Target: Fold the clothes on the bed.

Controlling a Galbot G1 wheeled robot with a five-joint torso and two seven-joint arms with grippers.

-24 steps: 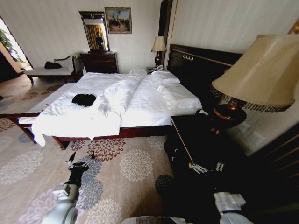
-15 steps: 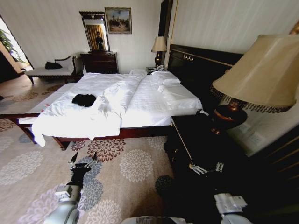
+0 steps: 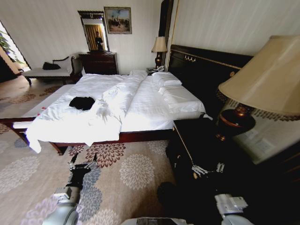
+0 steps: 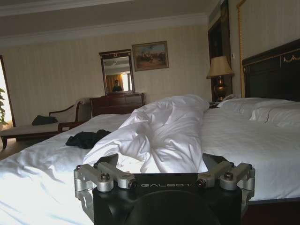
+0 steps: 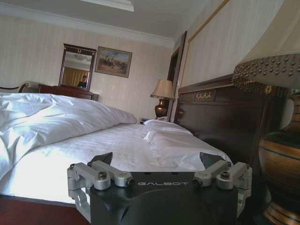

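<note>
Black T-shirt [image 3: 82, 102] crumpled on white duvet of bed [image 3: 140, 101].

One bed [image 3: 140, 105], one black T-shirt [image 3: 82, 102], two lamps [image 3: 160, 45] [image 3: 267, 84], one mirror [image 3: 94, 31], one painting [image 3: 118, 20].

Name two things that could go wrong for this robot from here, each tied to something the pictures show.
1. The T-shirt lies crumpled well in on the bed, while the left gripper hangs open over the carpet; reaching it may be awkward.
2. The right gripper sits close to the nightstand and lamp; a swing could knock them.
</note>
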